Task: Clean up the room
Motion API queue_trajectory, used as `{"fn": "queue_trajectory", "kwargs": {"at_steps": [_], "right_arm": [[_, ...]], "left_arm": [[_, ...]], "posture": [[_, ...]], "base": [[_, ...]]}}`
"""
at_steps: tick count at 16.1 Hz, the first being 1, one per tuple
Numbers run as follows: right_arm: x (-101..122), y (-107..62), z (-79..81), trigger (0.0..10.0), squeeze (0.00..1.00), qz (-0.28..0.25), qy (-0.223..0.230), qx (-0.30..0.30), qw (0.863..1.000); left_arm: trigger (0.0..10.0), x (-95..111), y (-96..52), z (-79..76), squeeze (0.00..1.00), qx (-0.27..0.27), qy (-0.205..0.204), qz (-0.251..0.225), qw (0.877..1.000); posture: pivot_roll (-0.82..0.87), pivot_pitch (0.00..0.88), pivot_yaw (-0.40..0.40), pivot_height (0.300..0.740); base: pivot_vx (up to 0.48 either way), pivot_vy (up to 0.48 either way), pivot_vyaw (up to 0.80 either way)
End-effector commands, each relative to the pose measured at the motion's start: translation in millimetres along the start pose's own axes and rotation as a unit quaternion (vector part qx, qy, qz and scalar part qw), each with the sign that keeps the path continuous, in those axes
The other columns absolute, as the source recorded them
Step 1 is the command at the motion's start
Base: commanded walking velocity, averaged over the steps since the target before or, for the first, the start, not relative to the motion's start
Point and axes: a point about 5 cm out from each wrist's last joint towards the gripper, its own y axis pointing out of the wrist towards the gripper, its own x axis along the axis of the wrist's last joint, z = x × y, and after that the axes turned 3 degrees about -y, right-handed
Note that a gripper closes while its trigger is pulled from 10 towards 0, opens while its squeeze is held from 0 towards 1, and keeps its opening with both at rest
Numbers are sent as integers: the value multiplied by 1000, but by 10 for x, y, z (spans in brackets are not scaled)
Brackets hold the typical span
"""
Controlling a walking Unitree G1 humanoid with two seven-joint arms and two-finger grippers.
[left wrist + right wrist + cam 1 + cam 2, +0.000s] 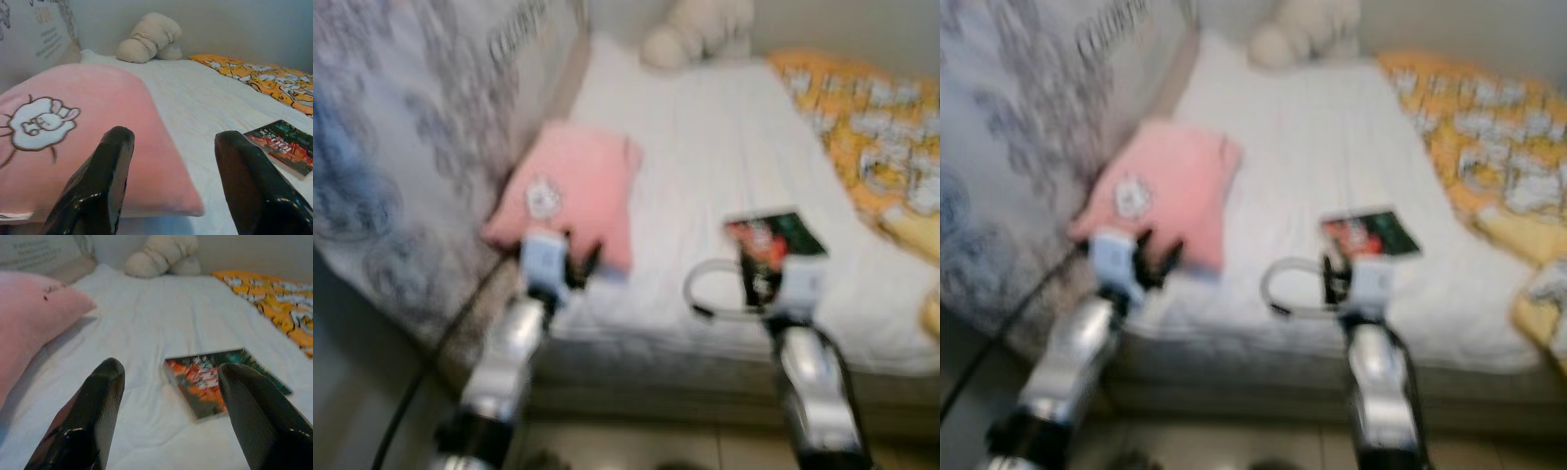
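Pink pillow at bed edge; book mid-sheet.

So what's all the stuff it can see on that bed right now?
Pillow: one, pink with a white bunny print, left side of the bed by the patterned wall.
Book: one, red and green cover, flat on the white sheet.
Cable: one, grey loop, part of the right gripper, not on the bed.
Plush toy: one, cream, at the bed's far end.
Blanket: one, orange patterned, right side.
Left gripper: open, facing the pillow.
Right gripper: open, facing the book.
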Motion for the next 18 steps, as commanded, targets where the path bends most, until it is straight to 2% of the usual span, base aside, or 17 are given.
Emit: {"fn": "queue_trajectory", "kwargs": {"at_steps": [1,2,3,4,5,6,8,9,11,13,14,15,16,18], "right_arm": [[37,6,-133,10000,0,-2,-8,-26,1000],[47,2,-135,10000,1000,-5,0,-30,1000],[60,-8,-128,10000,1000,-9,1,-27,1000],[89,-60,-129,10000,1000,-19,3,-22,1000],[82,-91,-144,10000,1000,-19,2,-24,1000],[61,-121,-155,10000,1000,-17,3,-20,1000],[44,-126,-147,10000,1000,-16,2,-14,1000],[39,-101,-130,10000,1000,-17,2,-9,1000],[46,-87,-111,10000,1000,-20,10,-4,1000],[36,-83,-101,10000,1000,-15,5,-1,1000],[50,-65,-79,10000,1000,-19,-19,5,1000],[57,-40,-63,10000,1000,-21,-26,4,999],[34,-2,-55,10000,0,-7,-28,-3,1000],[47,1,-44,10000,0,-8,-33,2,999]], "left_arm": [[10000,3,67,-96,0,-15,3,3,1000],[10000,3,75,-58,545,-6,7,4,1000],[10000,-3,71,2,1000,13,11,7,1000],[10000,-20,11,126,1000,43,13,14,999],[10000,-29,-41,152,1000,42,25,18,999],[10000,-36,-82,166,1000,49,20,18,998],[10000,-89,-60,174,1000,62,2,41,997],[10000,-60,10,137,1000,56,9,35,998],[10000,-60,40,100,1000,36,33,47,998],[10000,-34,34,75,1000,17,16,37,999],[10000,40,30,-13,0,-22,0,13,1000],[10000,30,60,-33,0,-20,-8,16,1000],[10000,12,87,-47,0,-12,-11,16,1000],[10000,25,101,-82,0,-24,-17,12,999]], "posture": [[91,0,-46,728],[87,0,-37,728],[85,0,-35,728],[83,0,-33,728],[86,0,-36,728],[91,0,-37,728],[100,0,-33,728],[101,0,-32,728],[103,0,-30,728],[104,0,-30,728],[102,0,-27,728],[100,0,-25,728],[97,0,-24,728],[97,0,-24,728]], "base": [[0,-454,0],[0,-450,0],[0,-431,0],[0,-431,0],[0,-431,0],[270,-394,0],[161,0,0],[0,0,0],[0,0,0],[0,0,0],[480,0,0],[480,0,0],[480,0,0],[480,0,0]]}}
